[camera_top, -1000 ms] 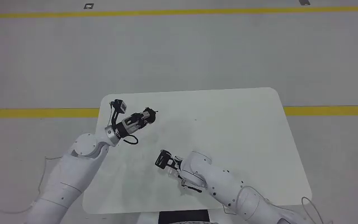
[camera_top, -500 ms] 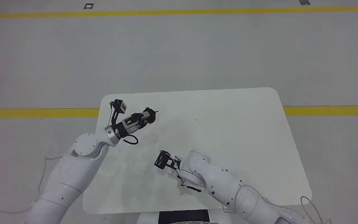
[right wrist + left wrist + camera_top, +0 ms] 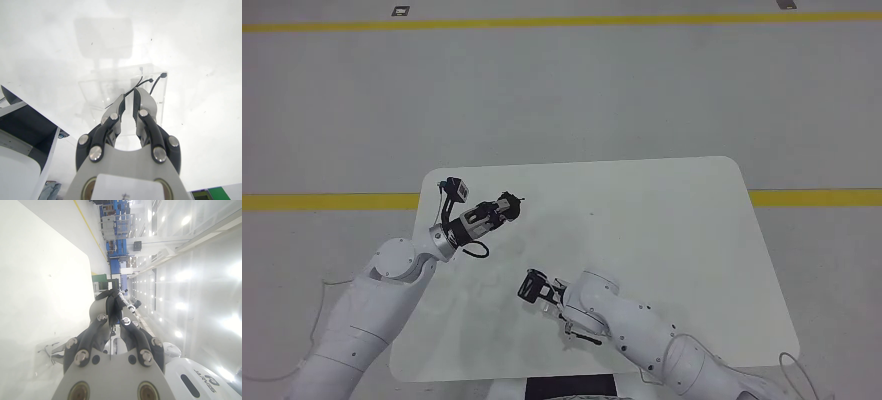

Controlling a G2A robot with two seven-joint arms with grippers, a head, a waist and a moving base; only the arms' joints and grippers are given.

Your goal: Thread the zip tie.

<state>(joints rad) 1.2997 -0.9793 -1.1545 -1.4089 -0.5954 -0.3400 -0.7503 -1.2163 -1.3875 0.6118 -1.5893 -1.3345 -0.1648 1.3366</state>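
- a clear box stands on the table, near its front edge and left of the middle
- loose zip ties lie crossed inside the box, toward one corner
- the right gripper hangs over the box, fingertips slightly apart just beside the ties
- the left gripper is over the table's back left part, well apart from the box, with one zip tie pinched between its fingers

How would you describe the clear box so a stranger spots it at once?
Start at the white table, then find the right pincer on the robot's side. At that pincer's tips sits the clear box: see-through walls, thin black zip ties inside.
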